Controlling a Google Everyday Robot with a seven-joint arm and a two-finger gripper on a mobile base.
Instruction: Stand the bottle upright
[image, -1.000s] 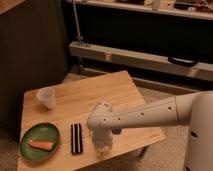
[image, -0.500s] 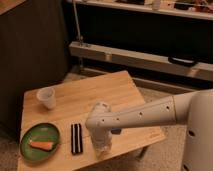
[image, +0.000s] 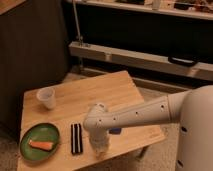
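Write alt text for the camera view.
A white robot arm reaches across a wooden table, its claw pointing down at the front edge beside a black striped bar. A green plate and plastic cup sit farther left.

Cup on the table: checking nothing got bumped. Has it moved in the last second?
No. The cup keeps its spot behind the green plate; the end effector is low at the table front edge, beside the striped bar.

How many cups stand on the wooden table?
1: the translucent plastic cup, near the far corner of the wooden table, on the picture's left. The white robot arm, its gripper down at the near edge, may hide another.
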